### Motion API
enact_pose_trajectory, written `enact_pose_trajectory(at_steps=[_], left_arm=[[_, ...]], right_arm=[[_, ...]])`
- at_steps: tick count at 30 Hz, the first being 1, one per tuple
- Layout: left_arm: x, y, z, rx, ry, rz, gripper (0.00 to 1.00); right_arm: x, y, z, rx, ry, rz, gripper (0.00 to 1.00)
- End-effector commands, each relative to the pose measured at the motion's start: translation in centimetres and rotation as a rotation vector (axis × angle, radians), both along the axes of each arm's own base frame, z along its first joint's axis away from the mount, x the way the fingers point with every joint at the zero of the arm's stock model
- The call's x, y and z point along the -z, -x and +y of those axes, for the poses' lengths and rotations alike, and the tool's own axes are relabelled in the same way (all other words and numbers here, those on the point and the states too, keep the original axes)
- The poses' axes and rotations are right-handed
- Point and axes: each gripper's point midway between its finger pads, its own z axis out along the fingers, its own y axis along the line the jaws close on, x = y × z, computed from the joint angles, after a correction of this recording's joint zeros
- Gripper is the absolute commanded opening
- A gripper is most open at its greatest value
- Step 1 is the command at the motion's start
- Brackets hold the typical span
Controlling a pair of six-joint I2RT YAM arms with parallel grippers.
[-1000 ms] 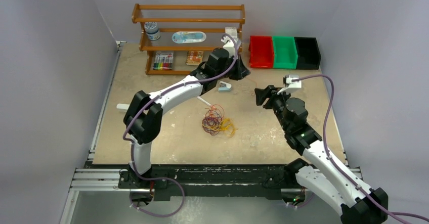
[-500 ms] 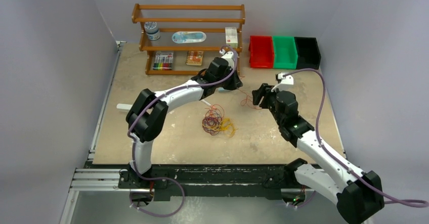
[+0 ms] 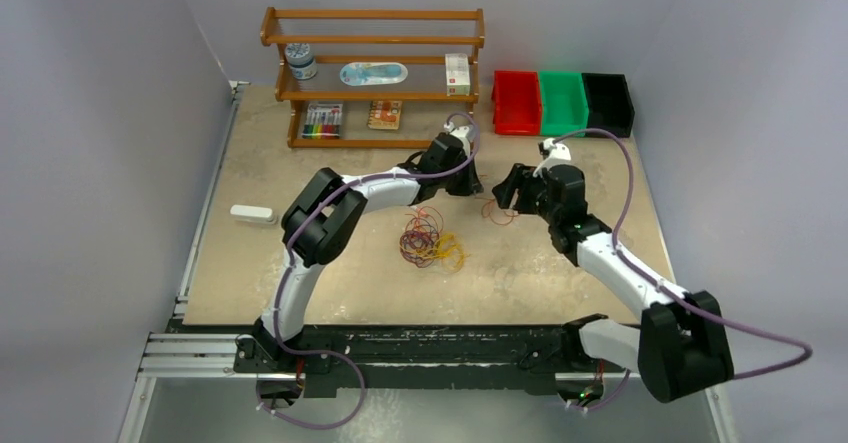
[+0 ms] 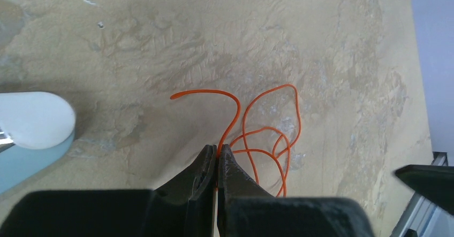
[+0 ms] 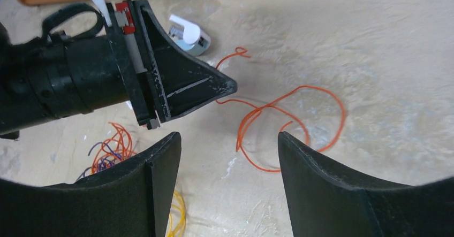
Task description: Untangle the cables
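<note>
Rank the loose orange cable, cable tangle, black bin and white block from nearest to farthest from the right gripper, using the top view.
1. loose orange cable, right beside the right gripper.
2. cable tangle, mid-table, toward the left arm's side.
3. black bin, back right corner.
4. white block, far left edge.

White arms [image 3: 385, 188] carry black joints [image 3: 322, 228], lilac hoses [image 3: 630, 175]

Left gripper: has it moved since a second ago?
Yes. The left gripper, shut on an orange cable, has moved down toward the table.
</note>
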Motion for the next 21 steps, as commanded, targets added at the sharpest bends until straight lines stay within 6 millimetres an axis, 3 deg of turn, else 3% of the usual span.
enact_pose_trajectory(at_steps=[1,10,16,21], left_arm=[[-3.6,-1.3,-2.2,0.014,0.098,-0.07,0.0],[-2.7,-0.9,-2.1,0.024,0.095,-0.058,0.0],[-2.5,-0.8,-2.0,0.024,0.096,-0.058,0.0],[-2.4,-0.8,-2.1,0.025,0.097,-0.057,0.0]], right_arm=[[-1.2,-1.5,2.5,-0.124,-0.061,-0.049,0.69],[3.4,-4.1,2.8,-0.11,-0.013,0.072,0.67],[6.3,-4.2,2.7,-0.124,0.026,0.149,0.6],[7.7,-4.5,2.2,-0.099,0.053,0.17,0.57]])
